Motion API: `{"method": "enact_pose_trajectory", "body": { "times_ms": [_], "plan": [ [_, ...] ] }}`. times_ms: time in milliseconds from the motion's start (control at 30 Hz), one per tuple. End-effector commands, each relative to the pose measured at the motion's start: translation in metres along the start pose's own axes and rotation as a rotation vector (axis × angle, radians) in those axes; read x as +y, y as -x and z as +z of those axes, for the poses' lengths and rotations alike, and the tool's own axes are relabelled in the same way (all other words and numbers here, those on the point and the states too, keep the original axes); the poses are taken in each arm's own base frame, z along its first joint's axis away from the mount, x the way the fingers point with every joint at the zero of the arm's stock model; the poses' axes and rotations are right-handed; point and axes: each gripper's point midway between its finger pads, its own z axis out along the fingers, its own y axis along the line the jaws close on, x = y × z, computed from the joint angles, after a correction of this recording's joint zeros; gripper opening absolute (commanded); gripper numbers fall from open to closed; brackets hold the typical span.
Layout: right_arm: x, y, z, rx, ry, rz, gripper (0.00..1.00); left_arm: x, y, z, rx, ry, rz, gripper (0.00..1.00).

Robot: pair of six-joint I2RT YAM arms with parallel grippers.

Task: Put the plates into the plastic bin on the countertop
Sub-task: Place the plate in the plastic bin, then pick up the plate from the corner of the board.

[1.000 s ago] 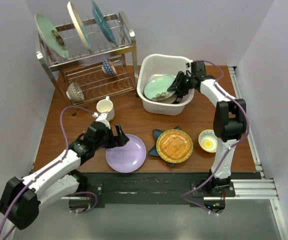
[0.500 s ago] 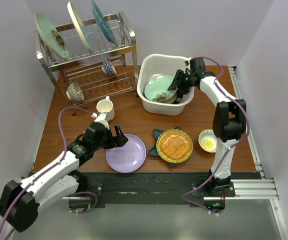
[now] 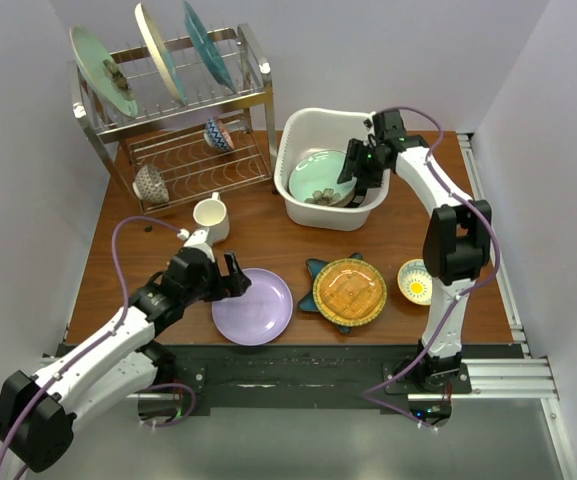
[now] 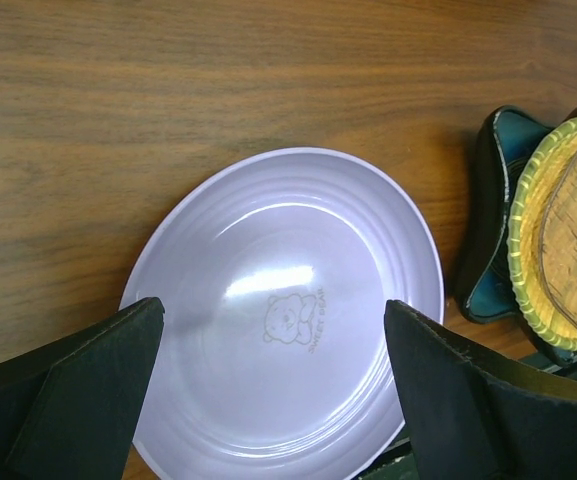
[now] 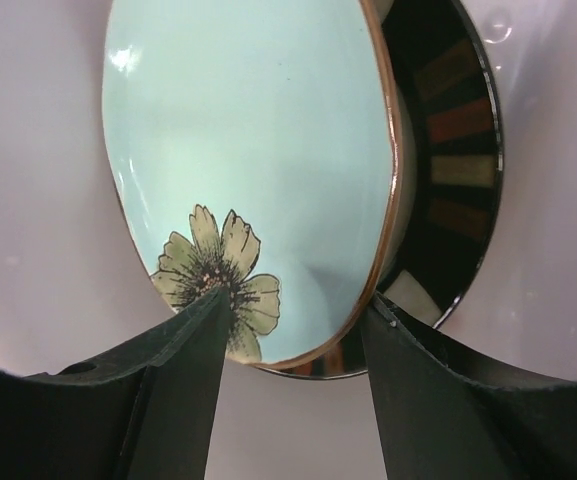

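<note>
A lavender plate [image 3: 253, 306] [image 4: 283, 320] lies flat on the wooden countertop. My left gripper [image 3: 234, 277] [image 4: 273, 330] hangs open over its left edge, with both fingers above the plate. To its right an amber round plate [image 3: 349, 290] rests on a blue star-shaped plate [image 3: 317, 270]. In the white plastic bin [image 3: 298, 125] [image 5: 28, 150] a mint floral plate [image 3: 318, 176] [image 5: 248, 140] lies on a black-rimmed plate [image 5: 448, 150]. My right gripper [image 3: 354, 172] [image 5: 298, 305] is open inside the bin, its fingers spread either side of the mint plate's near rim.
A steel wire dish rack [image 3: 178, 130] with three upright plates and two bowls stands at the back left. A cream mug [image 3: 210, 215] sits in front of it. A small yellow-centred bowl [image 3: 416, 282] is right of the amber plate.
The right gripper's jaws have spread wider and drawn back a little from the mint plate, which stays lying in the bin. The left gripper has shifted slightly at the lavender plate.
</note>
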Motion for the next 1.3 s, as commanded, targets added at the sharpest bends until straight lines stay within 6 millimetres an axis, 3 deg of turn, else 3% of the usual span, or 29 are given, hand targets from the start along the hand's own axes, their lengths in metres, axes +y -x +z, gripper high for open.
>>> {"method": "enact_pose_trajectory", "body": {
  "times_ms": [0,233,800,900,1067,1133,1267],
  "plan": [
    [0.006,0.015,-0.009,-0.035,-0.008,-0.054,0.58,0.002,0.004,-0.001,-0.006,0.027,0.001,0.96],
    [-0.004,0.004,0.000,0.001,-0.045,-0.048,0.59,0.012,0.004,-0.004,-0.008,0.089,-0.010,0.96],
    [0.006,0.021,-0.052,-0.103,-0.079,-0.093,0.69,0.012,0.012,-0.013,-0.031,0.108,-0.029,0.96],
    [0.017,0.022,-0.069,-0.144,-0.032,-0.091,0.69,0.012,0.013,-0.014,-0.036,0.110,-0.026,0.96],
    [0.038,0.021,-0.114,-0.242,0.056,-0.100,0.69,0.013,0.013,-0.012,-0.044,0.109,-0.039,0.96],
    [0.046,0.017,-0.133,-0.271,0.093,-0.109,0.69,0.015,0.012,-0.011,-0.046,0.116,-0.043,0.96],
    [0.055,0.004,-0.152,-0.271,0.140,-0.106,0.69,0.017,0.018,-0.013,-0.068,0.133,-0.040,0.96]
  ]
}}
